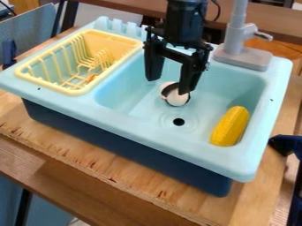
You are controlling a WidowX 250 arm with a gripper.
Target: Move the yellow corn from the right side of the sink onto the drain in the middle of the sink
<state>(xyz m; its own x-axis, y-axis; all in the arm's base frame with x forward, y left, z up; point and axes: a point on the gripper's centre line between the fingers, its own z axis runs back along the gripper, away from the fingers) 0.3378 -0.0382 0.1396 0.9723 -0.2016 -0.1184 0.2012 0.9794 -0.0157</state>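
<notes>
Gripper (168, 86): hanging with fingers apart, above and beyond the drain (179, 122)
Round white-and-dark thing (176, 98): lying just beyond the drain, partly behind one fingertip, contact unclear
Yellow corn (231, 126): lying right of the drain
Yellow dish rack (73, 92): sitting left of the drain
Gray faucet (235, 37): standing beyond the drain, rightward

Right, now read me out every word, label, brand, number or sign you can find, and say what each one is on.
There are none that I can read: no lettering or numbers stand out on the gripper, white ball, corn, sink, rack or faucet.
</notes>
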